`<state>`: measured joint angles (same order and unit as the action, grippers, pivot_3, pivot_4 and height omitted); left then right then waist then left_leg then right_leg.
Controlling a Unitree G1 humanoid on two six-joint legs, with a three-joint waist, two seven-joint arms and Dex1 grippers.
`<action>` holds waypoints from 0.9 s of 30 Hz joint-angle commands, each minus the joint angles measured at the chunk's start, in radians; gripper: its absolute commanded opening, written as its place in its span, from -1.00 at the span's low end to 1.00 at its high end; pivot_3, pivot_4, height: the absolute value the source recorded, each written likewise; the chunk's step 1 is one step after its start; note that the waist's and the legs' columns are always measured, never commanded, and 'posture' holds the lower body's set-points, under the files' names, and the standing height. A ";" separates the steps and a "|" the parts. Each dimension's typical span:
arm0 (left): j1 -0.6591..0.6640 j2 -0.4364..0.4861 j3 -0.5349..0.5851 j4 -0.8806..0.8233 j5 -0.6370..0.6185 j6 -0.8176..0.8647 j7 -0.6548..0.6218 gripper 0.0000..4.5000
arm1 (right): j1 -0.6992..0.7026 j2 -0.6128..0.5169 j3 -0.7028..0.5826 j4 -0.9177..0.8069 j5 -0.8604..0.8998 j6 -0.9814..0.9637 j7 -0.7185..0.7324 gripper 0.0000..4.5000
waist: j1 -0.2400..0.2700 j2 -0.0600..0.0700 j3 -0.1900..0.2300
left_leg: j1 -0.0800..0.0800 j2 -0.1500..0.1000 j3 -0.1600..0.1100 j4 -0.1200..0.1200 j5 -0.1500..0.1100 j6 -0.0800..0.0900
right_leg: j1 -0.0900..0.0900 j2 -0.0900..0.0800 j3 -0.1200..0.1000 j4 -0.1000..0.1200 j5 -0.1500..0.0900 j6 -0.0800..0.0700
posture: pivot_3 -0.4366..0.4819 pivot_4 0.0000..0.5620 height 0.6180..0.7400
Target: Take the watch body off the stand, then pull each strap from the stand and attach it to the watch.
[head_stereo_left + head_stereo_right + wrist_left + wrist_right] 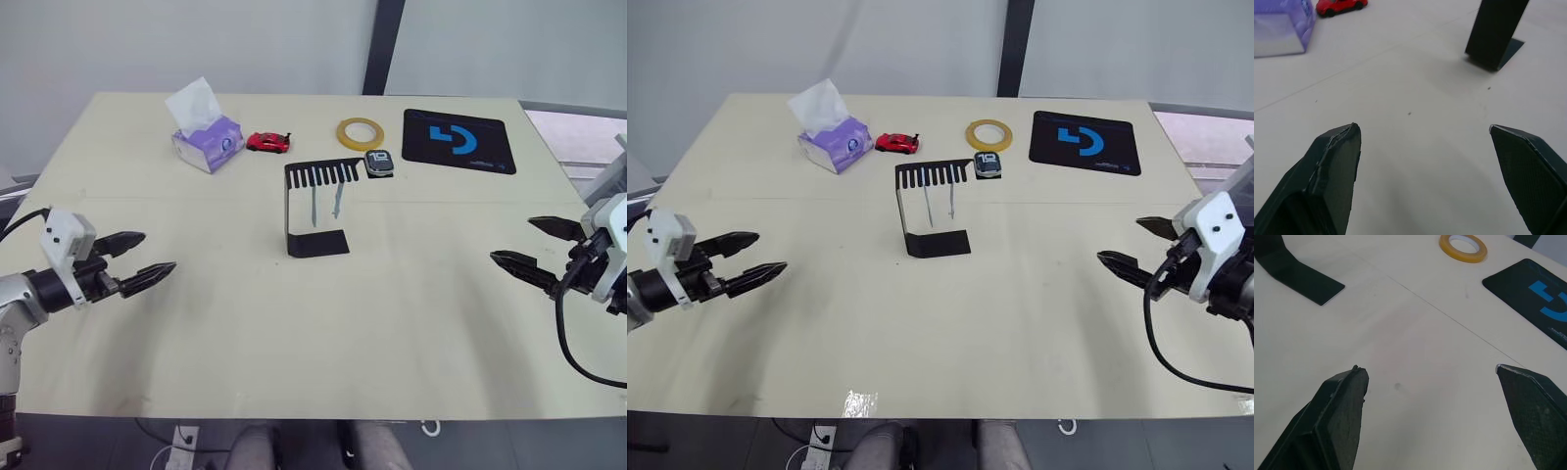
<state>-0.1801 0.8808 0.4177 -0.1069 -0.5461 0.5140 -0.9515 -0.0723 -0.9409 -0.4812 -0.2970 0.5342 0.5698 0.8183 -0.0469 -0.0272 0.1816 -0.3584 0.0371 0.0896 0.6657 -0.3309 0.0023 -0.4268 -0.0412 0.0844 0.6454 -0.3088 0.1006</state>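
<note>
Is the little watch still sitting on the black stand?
Yes. The small silver-rimmed watch body sits at the comb-slotted top plate of the thin black stand, with both grippers far off.

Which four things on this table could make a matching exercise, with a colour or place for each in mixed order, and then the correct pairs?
Column one:
1. small toy car
2. flat ring of tape
3. small silver-grey watch body
4. soft tissue pack

Column two:
A. purple, with a white tissue sticking up
B. on the right end of the thin black stand's top plate
C. red
D. yellow

Pairs: 1-C, 2-D, 3-B, 4-A
</note>
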 commanded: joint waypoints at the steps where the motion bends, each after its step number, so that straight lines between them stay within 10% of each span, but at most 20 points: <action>1: -0.097 -0.006 -0.030 -0.148 -0.147 0.112 0.004 0.98 | -0.043 0.064 -0.042 -0.223 0.111 0.137 -0.175 1.00 | 0.002 0.000 0.000 | 0.000 0.000 0.000 0.000 0.000 0.000 | 0.000 0.000 0.000 0.000 0.000 0.000 | -0.05 -0.47 0.97; 13: -0.519 -0.012 -0.183 -0.145 -0.335 0.279 -0.041 0.98 | -0.441 0.410 0.125 -0.528 0.542 0.579 -1.016 1.00 | -0.012 0.000 0.000 | -0.002 0.000 0.000 0.001 0.004 -0.008 | -0.003 0.002 0.001 0.001 0.000 0.000 | -0.05 -0.47 0.97; 27: -0.704 -0.164 -0.356 0.029 -0.145 0.093 -0.118 0.98 | -0.672 0.574 0.354 -0.420 0.349 0.633 -1.205 1.00 | -0.015 0.000 0.000 | -0.017 -0.002 0.000 0.006 0.006 -0.006 | -0.018 0.001 0.001 0.009 0.001 0.001 | -0.05 -0.47 0.97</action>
<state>-0.8632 0.7130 0.0495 -0.0746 -0.7011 0.6309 -1.0587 -0.7167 -0.3770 -0.1202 -0.7004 0.9018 1.2056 -0.3766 -0.0623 -0.0275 0.1818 -0.3757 0.0348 0.0900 0.6716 -0.3250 -0.0036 -0.4451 -0.0406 0.0854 0.6540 -0.3081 0.1018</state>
